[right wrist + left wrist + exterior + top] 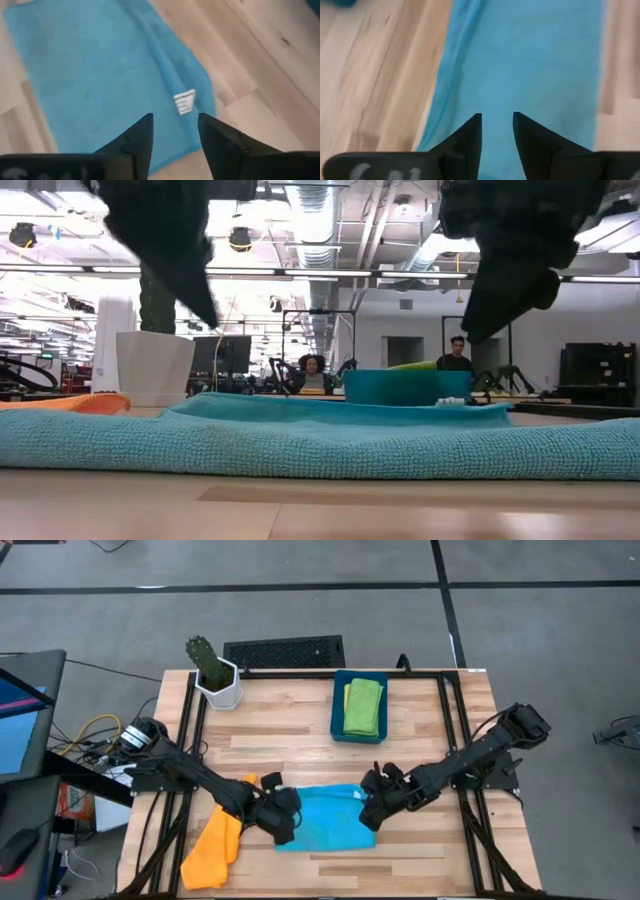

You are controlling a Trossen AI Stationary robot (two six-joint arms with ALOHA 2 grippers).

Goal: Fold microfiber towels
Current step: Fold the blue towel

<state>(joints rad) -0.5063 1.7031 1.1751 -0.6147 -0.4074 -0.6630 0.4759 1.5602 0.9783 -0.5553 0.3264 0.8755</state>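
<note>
A light blue microfiber towel (325,818) lies flat on the wooden table near its front edge, with a fold running along its far side and a white tag (184,102) near its right end. My left gripper (497,117) hangs open over the towel's left end. My right gripper (175,120) hangs open over its right end. In the low view, both grippers stand clear above the cloth (320,440). An orange towel (213,850) lies crumpled at the front left. A green towel (363,707) rests in the dark blue bin (338,725).
A white pot with a cactus-like plant (217,680) stands at the far left corner, and a black keyboard (285,652) lies behind the table. Black frame rails run along both table sides. Bare wood lies between the bin and the blue towel.
</note>
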